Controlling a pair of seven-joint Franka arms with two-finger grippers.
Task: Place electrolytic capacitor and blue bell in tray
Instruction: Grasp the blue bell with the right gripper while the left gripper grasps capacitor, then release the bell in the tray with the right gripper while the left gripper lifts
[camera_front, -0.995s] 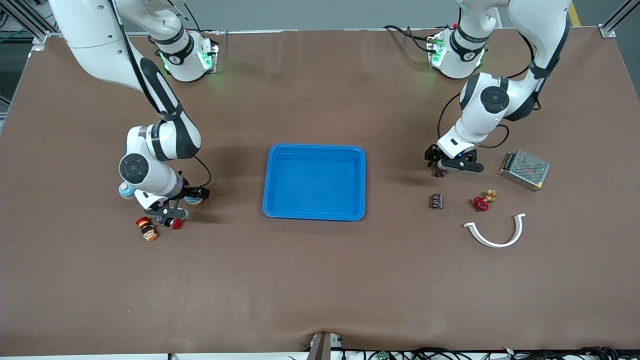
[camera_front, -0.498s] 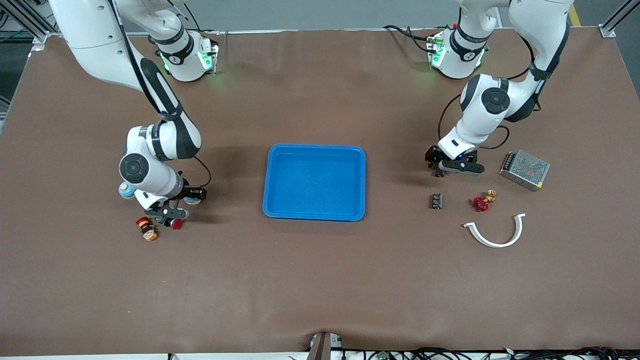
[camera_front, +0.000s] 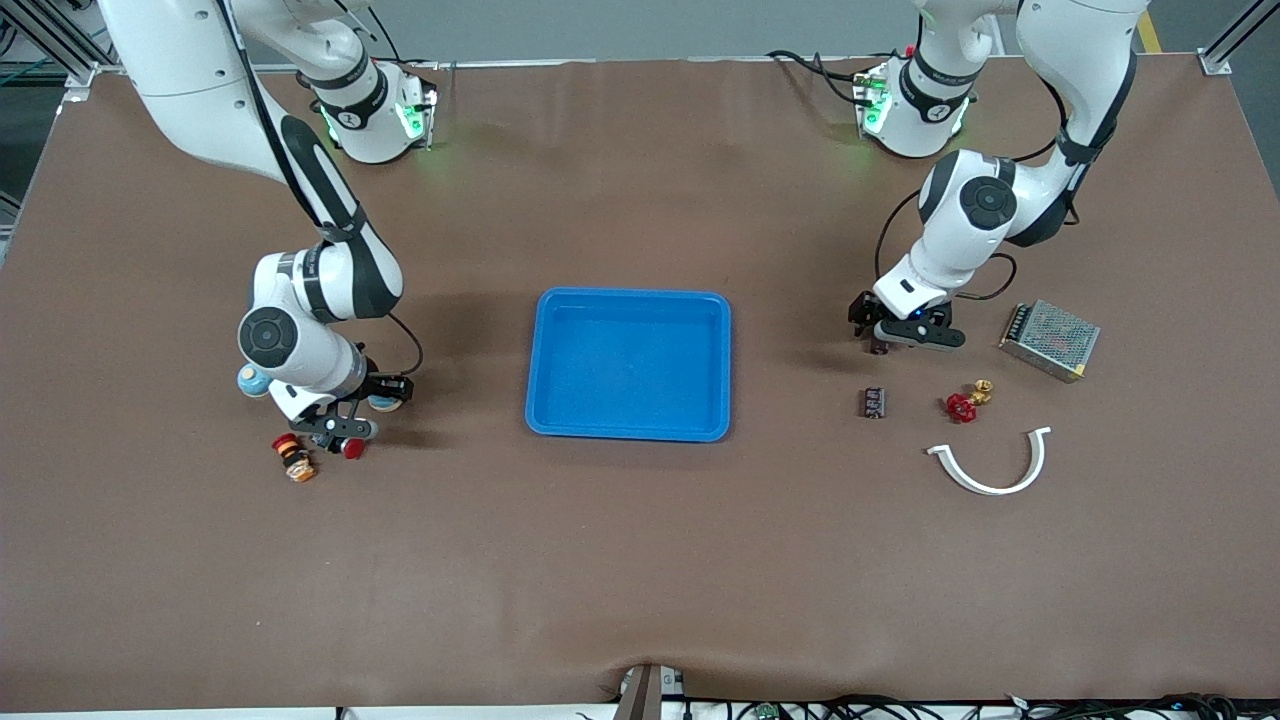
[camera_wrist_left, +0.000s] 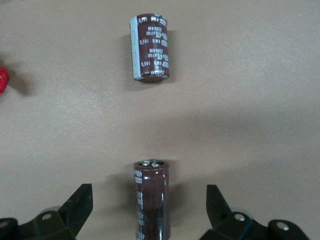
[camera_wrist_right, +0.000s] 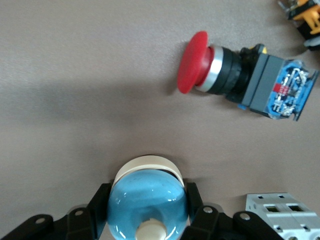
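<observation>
The bright blue tray (camera_front: 630, 294) lies mid-table. In the right wrist view my right gripper (camera_wrist_right: 148, 212) is shut on the blue bell (camera_wrist_right: 147, 197), a glossy blue dome on a cream base that rests on the table (camera_front: 384, 402) toward the right arm's end. A dark brown electrolytic capacitor (camera_wrist_left: 151, 200) lies on its side on the table (camera_front: 878, 346) between the wide-open fingers (camera_wrist_left: 80, 205) of my left gripper (camera_wrist_left: 149, 210), touching neither. A second capacitor (camera_wrist_left: 150, 47) lies on its side (camera_front: 875, 402), nearer the front camera.
A red push button (camera_wrist_right: 220, 75), an orange-red switch (camera_front: 293, 456) and a grey terminal block (camera_wrist_right: 282, 215) lie by the right gripper. Another blue and cream round piece (camera_front: 247, 378) sits beside that arm. By the left arm lie a red valve knob (camera_front: 960, 407), a white curved bracket (camera_front: 990, 470) and a metal power supply (camera_front: 1050, 339).
The right gripper's fingers have closed on the blue bell. The left arm has shifted very slightly over the capacitor between its fingers. Nothing on the table has moved.
</observation>
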